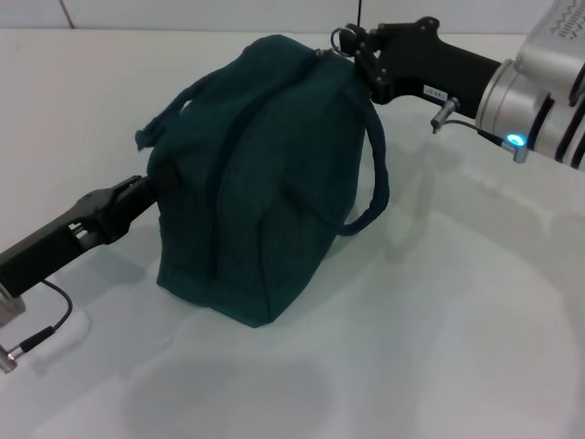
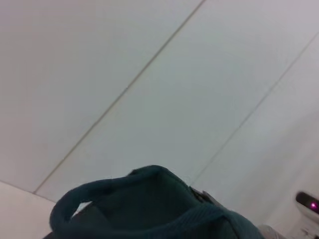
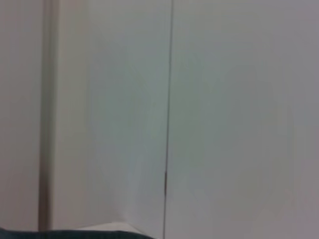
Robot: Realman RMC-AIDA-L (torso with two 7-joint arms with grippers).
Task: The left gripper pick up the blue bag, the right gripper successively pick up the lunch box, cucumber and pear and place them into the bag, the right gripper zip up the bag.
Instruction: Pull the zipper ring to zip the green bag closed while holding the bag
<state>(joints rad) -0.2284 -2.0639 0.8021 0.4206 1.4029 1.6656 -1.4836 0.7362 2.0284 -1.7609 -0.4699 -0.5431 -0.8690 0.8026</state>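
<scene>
So in the head view, lower left of the frame, the left gripper (image 1: 154, 180) comes in at an angle on its black arm, and its tip is pressed right into the left side of the blue bag (image 1: 265, 174). The fingers look clamped on the fabric there, though the tips sink into the dark cloth so it's hard to see much detail. A thin black cable (image 1: 41, 334) dangles off that arm near the bottom left corner.

The bag itself sits in the middle of the frame on the white table (image 1: 439, 329), standing upright and bulging, with the zip line running along the top ridge and looking closed. One loop handle (image 1: 169, 114) sticks up at the bag's upper left, the other handle (image 1: 373, 174) droops down its right side. The lunch box, cucumber and pear can't be seen anywhere in these shots.

At the top right, the right gripper (image 1: 352, 46) is at the bag's upper right corner, pinched on the ring zip pull (image 1: 343, 38), which stands up just above the fingers. Behind it the silver wrist (image 1: 530, 101) has a little blue light on it.

The left wrist view just catches a curved teal handle (image 2: 94, 191) along the bottom edge against pale wall. The right wrist view is basically all wall, with a sliver of teal fabric (image 3: 60, 234) at the bottom left.
</scene>
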